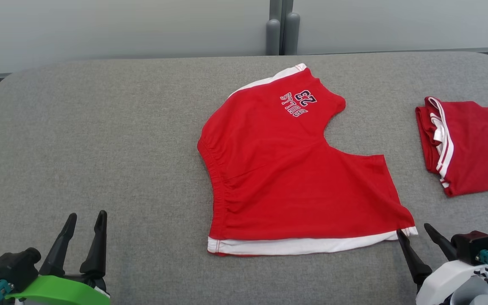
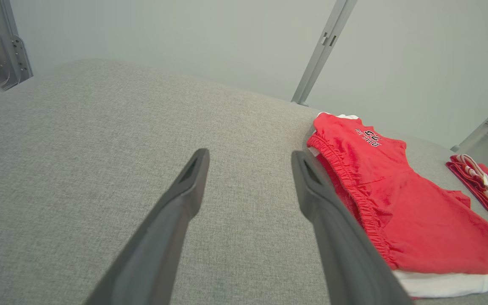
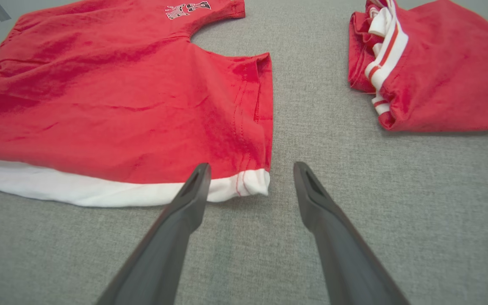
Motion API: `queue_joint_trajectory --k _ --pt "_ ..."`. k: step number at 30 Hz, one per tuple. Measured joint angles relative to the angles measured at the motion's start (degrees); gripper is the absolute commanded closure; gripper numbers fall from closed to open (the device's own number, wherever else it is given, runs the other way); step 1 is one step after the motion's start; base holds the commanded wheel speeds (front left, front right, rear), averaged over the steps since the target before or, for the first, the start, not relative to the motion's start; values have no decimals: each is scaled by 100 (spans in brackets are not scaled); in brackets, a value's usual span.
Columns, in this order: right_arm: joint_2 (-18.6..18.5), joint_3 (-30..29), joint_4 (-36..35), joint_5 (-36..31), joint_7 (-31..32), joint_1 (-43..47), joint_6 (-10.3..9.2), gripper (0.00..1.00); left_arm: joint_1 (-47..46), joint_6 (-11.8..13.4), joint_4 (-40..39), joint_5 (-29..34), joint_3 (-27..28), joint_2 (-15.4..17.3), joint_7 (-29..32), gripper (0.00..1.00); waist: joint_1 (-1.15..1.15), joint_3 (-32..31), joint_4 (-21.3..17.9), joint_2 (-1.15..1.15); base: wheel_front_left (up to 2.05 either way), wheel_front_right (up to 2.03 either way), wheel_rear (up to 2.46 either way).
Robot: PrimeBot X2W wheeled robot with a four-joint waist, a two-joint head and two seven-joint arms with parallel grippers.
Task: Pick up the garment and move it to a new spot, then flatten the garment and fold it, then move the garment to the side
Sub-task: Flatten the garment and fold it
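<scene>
The grey tabletop [image 1: 100,140] carries the red garment [image 1: 286,178] spread flat near its middle, waistband toward the left edge; placing and flattening look done, while folding and moving aside remain. Another red garment [image 1: 472,144] lies folded at the right edge. Along the near edge both hands are spread and empty: the left hand [image 1: 86,217] well apart, the right hand [image 1: 412,229] just beside the garment's near right corner.
</scene>
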Motion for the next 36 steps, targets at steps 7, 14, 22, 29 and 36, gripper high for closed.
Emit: queue_joint_trajectory --k 7,14,22,29,36 --pt "64 79 257 -4 -1 -155 144 20 1 -7 -24 21 3 -56 0 0 0 76 43 0 0 0 0" --pt "134 113 482 -4 -1 -241 243 25 1 -11 -37 31 15 -90 0 0 0 120 61 0 0 0 0" --pt "196 141 651 -1 0 -384 357 77 1 -30 -101 56 51 -111 0 0 0 191 56 0 0 0 0" --pt "199 140 740 -1 -1 -578 471 100 8 -219 -135 -31 -255 -171 142 0 0 321 28 0 0 0 0" --pt "200 134 814 -4 0 -792 546 100 38 -426 -266 -342 -1100 -353 665 0 0 488 -28 0 0 0 0"
